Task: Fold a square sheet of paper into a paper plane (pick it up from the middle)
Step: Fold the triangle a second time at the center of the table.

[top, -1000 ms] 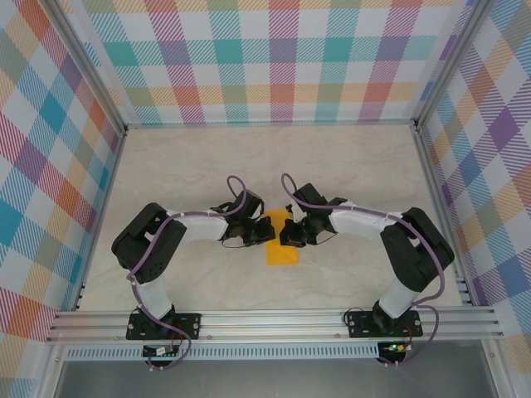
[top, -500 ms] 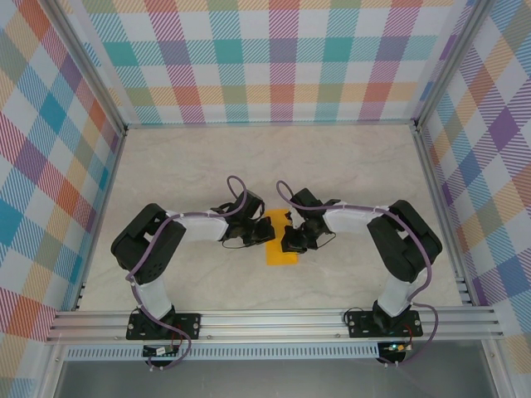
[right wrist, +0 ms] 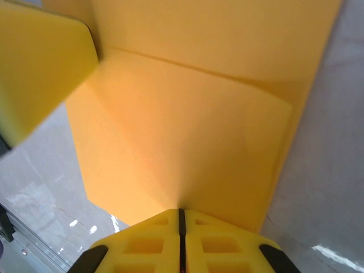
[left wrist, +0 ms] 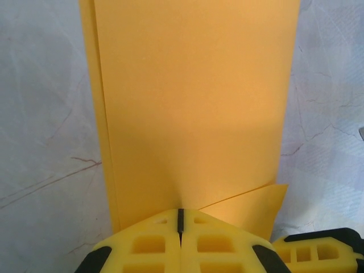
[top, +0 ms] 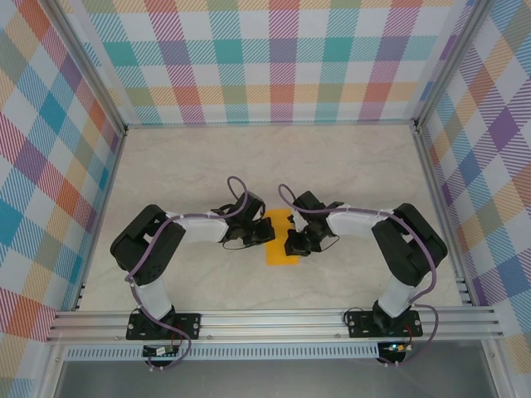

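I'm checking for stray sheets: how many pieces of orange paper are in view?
1. The paper lies folded on the table between the left gripper and right gripper, both shut, tips on it. The arms may hide scraps.

Closed right fingers [right wrist: 142, 247] at edge of creased orange-yellow paper [right wrist: 187, 142].

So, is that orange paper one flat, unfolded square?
No: the left wrist view shows the sheet of paper folded into a tall strip, a second layer's edge running down its left side.
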`<state>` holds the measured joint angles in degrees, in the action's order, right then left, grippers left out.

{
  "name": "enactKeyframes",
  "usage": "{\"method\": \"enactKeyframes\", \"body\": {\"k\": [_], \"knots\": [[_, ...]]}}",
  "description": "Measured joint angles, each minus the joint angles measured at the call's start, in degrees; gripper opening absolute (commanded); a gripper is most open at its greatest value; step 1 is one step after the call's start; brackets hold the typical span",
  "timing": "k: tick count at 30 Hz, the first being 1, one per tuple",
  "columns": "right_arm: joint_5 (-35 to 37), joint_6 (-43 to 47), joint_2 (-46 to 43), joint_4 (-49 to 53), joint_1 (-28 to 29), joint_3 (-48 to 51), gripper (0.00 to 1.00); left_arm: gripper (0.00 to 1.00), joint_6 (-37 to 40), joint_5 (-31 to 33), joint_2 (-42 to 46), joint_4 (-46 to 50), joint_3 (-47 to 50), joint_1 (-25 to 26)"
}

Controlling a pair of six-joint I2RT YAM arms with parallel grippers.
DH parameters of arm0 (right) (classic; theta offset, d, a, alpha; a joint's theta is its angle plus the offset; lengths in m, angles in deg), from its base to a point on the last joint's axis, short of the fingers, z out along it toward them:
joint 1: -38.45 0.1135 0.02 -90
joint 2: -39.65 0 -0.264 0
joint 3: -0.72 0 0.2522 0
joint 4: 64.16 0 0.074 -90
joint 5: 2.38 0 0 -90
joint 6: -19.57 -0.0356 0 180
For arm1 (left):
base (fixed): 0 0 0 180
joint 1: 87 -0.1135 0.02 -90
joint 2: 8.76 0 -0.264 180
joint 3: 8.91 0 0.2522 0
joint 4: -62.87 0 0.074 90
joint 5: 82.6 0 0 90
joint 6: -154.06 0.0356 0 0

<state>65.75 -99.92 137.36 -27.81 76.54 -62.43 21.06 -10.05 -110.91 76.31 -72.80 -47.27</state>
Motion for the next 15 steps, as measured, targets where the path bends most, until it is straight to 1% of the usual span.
{"method": "enactKeyframes", "body": {"k": [15], "knots": [[1.1, -1.9, -7.1, -3.3, 0.0, 8.4, 0.09, 0.02, 0.0, 0.1, 0.0, 0.0, 0.1, 0.0]]}}
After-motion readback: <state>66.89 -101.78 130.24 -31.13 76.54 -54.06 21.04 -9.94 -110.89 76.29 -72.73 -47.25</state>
